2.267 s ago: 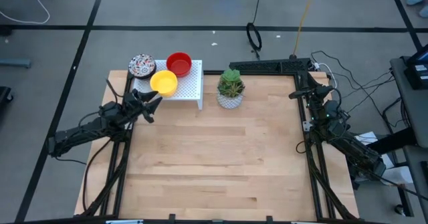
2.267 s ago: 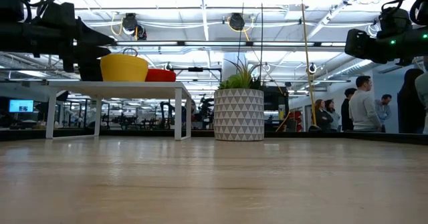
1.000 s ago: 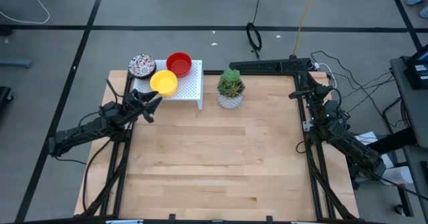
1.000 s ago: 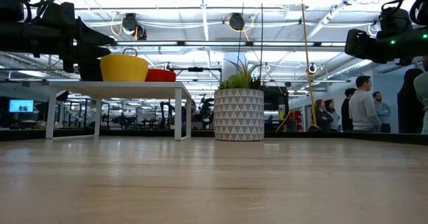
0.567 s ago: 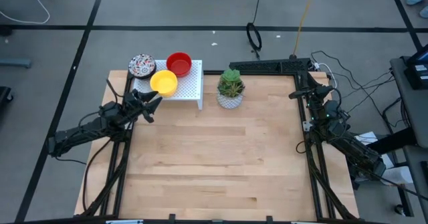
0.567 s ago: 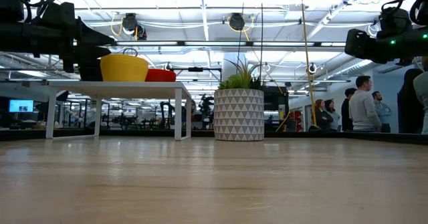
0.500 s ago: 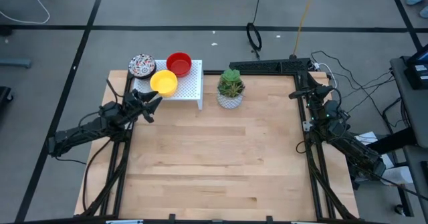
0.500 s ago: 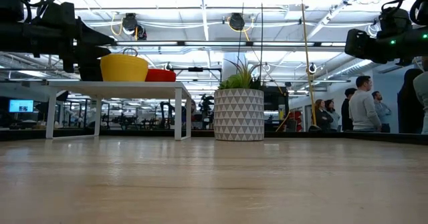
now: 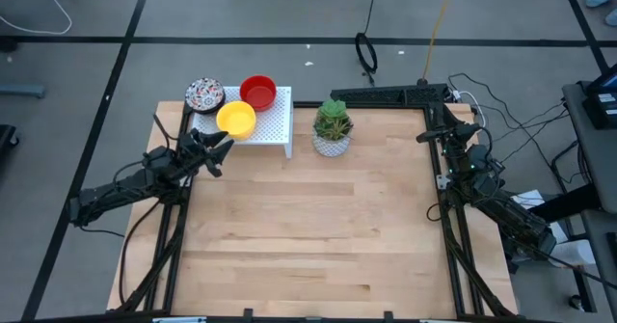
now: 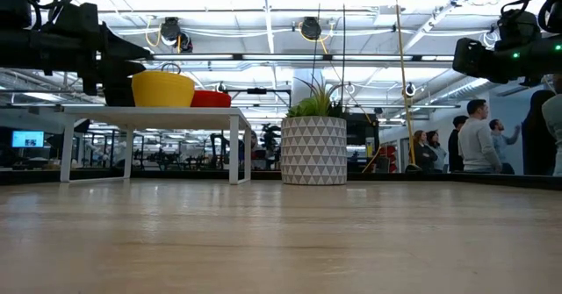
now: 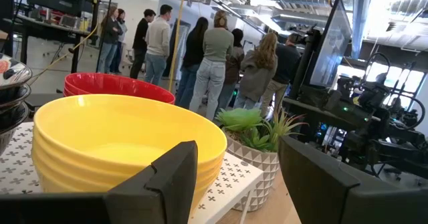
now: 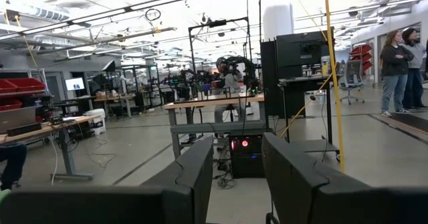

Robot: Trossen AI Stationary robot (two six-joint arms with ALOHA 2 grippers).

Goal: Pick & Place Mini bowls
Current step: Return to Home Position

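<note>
Basically wrap-up: bowls shelved, arms holding still

Step in hand, my read: none, both arms still, no pick running.

L gripper (image 9: 222, 148) hangs at the left edge of the light wooden table (image 9: 308, 236), just beside the front-left corner of the white perforated shelf (image 9: 273, 127), at roughly bowl height per low cam. Fingers half open, nothing between them; its wrist cam looks straight past them at the bowls.

R gripper (image 9: 425, 135) sits at the table's right edge by its frame, pointing off into the room. Fingers parted a moderate gap, also empty.

Bowls are in three stacks on the shelf top:
- plain yellow bowl stack (image 9: 236, 119) at front, nearest the L gripper
- plain red bowl stack (image 9: 257, 92) behind it, to the right
- white red-blue patterned bowl stack (image 9: 204, 95) at back left

White triangle-patterned pot w/ green plant (image 9: 333, 132) stands on the table just right of the shelf, not touching it.

Next move, as I judge: pull L arm back and away from the shelf w/o clipping the yellow stack or the shelf corner, the closest obstacles. R arm looks parked, prob. needs little or nothing.
</note>
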